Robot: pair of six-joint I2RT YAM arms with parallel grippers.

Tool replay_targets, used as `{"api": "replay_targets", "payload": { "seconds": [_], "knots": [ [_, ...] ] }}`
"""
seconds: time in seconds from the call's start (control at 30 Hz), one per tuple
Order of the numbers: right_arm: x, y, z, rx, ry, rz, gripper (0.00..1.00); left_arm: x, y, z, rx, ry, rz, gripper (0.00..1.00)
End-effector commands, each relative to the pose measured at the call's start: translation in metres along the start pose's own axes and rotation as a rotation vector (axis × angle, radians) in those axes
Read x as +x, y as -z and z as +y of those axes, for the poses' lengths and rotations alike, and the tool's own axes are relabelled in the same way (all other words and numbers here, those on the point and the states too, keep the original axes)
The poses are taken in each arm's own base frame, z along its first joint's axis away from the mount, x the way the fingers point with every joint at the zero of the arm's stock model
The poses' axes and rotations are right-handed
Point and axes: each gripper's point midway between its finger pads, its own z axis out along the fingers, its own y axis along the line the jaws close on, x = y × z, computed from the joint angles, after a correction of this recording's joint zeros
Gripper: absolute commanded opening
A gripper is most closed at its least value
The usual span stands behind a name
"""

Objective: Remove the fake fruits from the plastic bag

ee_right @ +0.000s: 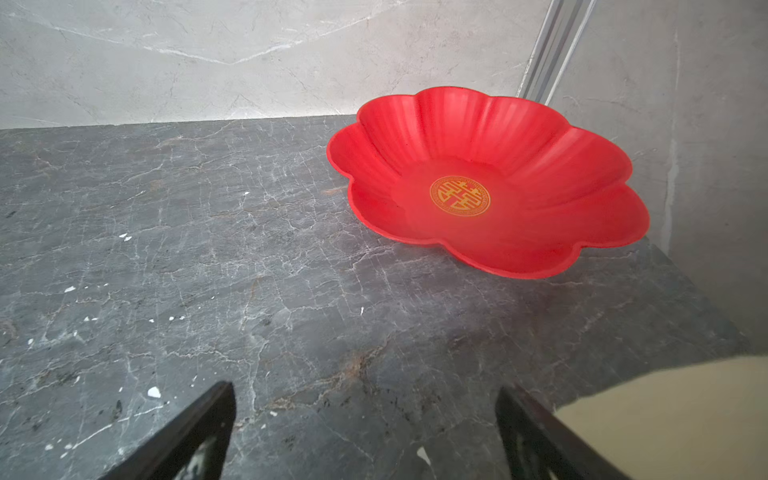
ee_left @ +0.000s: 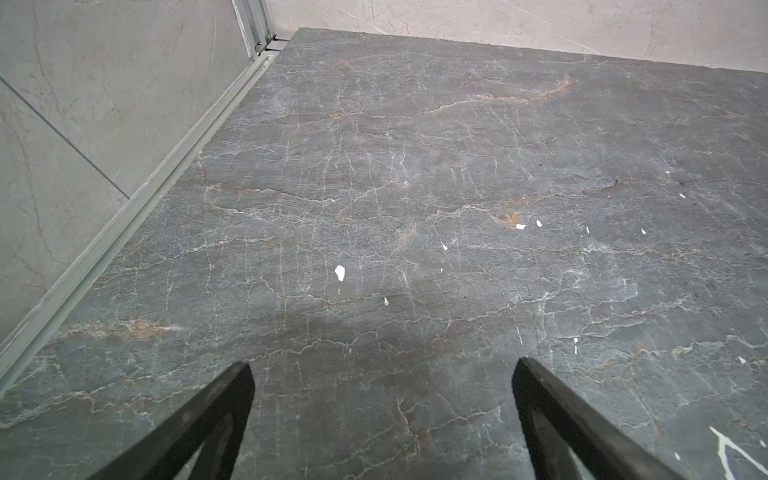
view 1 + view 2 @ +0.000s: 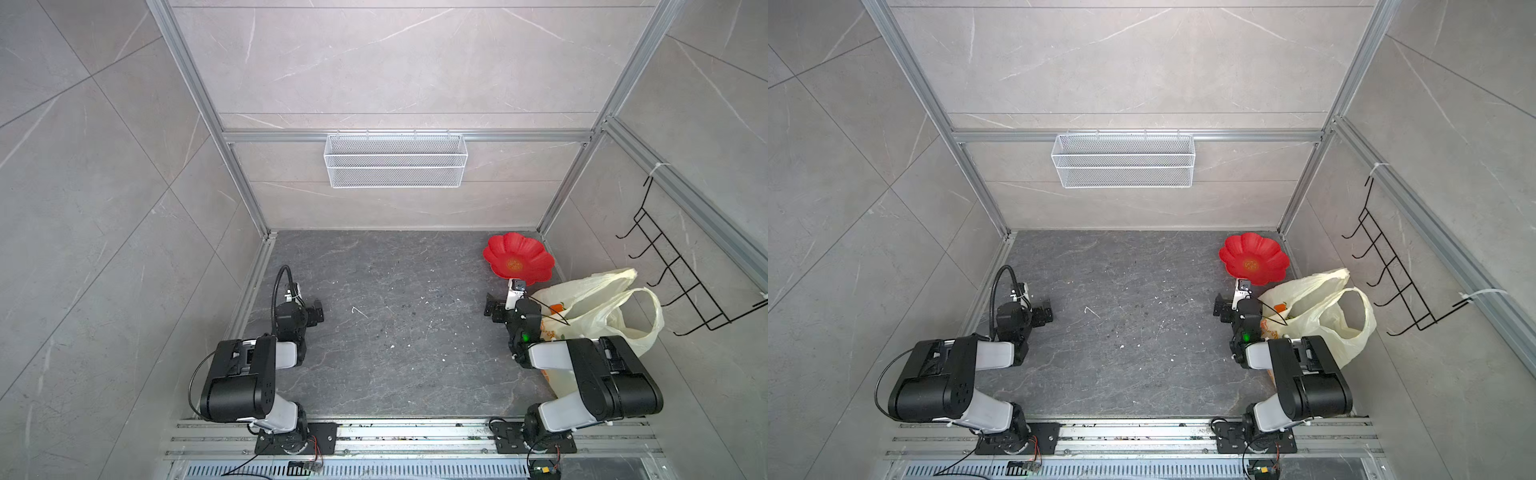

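Since both grippers hang empty with jaws spread wide, left gripper (image 2: 382,363) over bare table (image 3: 395,332) and right gripper (image 1: 365,387) facing the plate (image 1: 457,124), no fruit is out yet; bag (image 3: 598,307) sits at the table's right edge, just beside the right arm, near the plate, handles up, mouth gaping; fruits can't be made out, presumably inside. Risks: bag is partly hidden behind the right forearm, so a reach could snag a handle loop or drag the lot; thin film may lift with a fruit unless the left gripper pins it, and that one is well apart; glossy fruit could slip or roll off the edge. Table is dark veined stone with white flecks; pale tiled walls in aluminium frame; mesh basket (image 3: 395,162) on back wall; black hook rack (image 3: 681,282) on right wall.
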Motion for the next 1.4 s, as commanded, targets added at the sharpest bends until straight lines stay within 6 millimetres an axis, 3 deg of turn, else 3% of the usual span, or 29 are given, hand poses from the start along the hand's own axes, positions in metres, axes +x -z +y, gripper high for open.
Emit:
{"api": "replay_targets", "payload": {
  "seconds": [0.0, 0.77, 0.87, 1.0, 1.1, 1.27, 1.37],
  "knots": [
    [-0.012, -0.003, 0.003, -0.013, 0.004, -0.032, 1.00, -0.022, -0.001, -0.002, 0.009, -0.016, -0.063, 1.00],
    [-0.012, -0.002, 0.003, -0.011, 0.005, -0.035, 1.00, -0.022, 0.000, -0.004, 0.020, -0.024, -0.069, 1.00],
    [-0.014, 0.001, 0.015, -0.079, 0.037, -0.029, 1.00, -0.030, 0.009, -0.012, 0.046, -0.052, -0.094, 1.00],
    [-0.026, 0.012, 0.029, -0.136, 0.083, -0.040, 1.00, -0.045, 0.030, -0.008, -0.011, -0.043, -0.105, 1.00],
    [-0.046, 0.029, 0.052, -0.157, 0.195, -0.062, 1.00, -0.062, 0.051, -0.013, -0.012, -0.017, -0.135, 1.00],
    [-0.111, 0.082, 0.100, -0.324, 0.170, -0.156, 1.00, -0.089, 0.088, -0.006, -0.044, 0.226, -0.167, 1.00],
    [-0.156, 0.118, 0.101, -0.365, 0.033, -0.190, 1.00, -0.098, 0.108, 0.002, -0.074, 0.392, -0.126, 1.00]
  ]
}}
